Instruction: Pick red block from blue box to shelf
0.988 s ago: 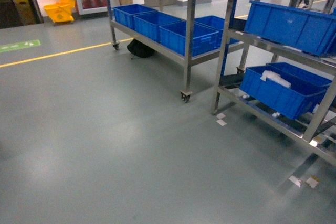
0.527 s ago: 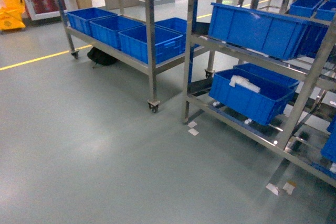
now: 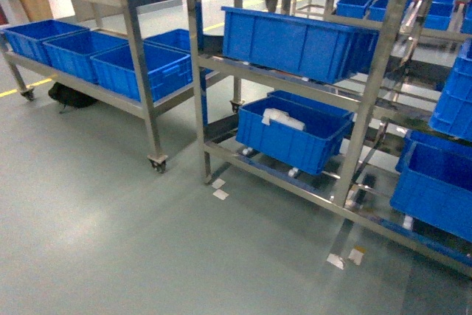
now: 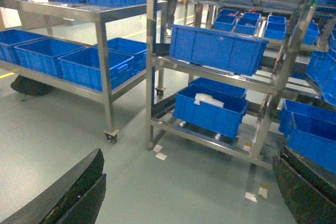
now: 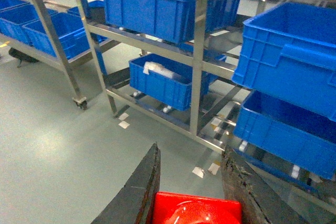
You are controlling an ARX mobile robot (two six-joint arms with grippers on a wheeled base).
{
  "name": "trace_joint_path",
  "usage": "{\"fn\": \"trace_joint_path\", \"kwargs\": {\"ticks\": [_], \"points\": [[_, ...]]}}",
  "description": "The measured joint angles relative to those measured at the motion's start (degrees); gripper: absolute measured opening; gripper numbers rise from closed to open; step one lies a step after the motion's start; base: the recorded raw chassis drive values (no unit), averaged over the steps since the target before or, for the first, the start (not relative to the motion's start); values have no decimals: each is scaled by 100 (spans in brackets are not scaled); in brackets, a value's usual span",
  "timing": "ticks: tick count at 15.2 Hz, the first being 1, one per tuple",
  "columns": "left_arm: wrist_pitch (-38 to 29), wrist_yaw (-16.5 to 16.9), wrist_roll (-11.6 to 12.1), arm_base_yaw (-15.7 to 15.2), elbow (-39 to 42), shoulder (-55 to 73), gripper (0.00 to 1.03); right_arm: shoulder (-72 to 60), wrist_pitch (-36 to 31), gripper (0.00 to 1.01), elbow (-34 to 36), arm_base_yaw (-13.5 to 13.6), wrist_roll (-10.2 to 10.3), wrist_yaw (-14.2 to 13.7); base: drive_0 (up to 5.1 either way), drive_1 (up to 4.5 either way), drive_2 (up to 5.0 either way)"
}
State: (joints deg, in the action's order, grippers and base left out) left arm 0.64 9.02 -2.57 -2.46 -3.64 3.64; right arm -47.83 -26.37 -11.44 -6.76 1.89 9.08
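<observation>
Grey-green glossy floor [image 3: 110, 241]; blue crates [image 3: 295, 38]; wheeled steel trolley [image 3: 140, 71].

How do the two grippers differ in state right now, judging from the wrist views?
The right gripper is shut on the red block, which sits between its fingers; the left gripper holds nothing, only bare floor shows between its fingers. The right gripper's fingers stand close together; the left gripper's are spread wide, at opposite edges of its view. Both have dark, worn-looking fingers and face the shelf with bright blue crates.

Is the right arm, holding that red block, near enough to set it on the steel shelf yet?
Probably not. The right gripper grips the red block, but open floor lies between it and the shelf.
</observation>
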Motion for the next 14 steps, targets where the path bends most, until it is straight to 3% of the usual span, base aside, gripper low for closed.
{"fn": "trace_joint_path", "kwargs": {"ticks": [14], "points": [[2,-2,0,0,0,0,98,0,0,29,2,0,0,2,-155,-155,-155]]}}
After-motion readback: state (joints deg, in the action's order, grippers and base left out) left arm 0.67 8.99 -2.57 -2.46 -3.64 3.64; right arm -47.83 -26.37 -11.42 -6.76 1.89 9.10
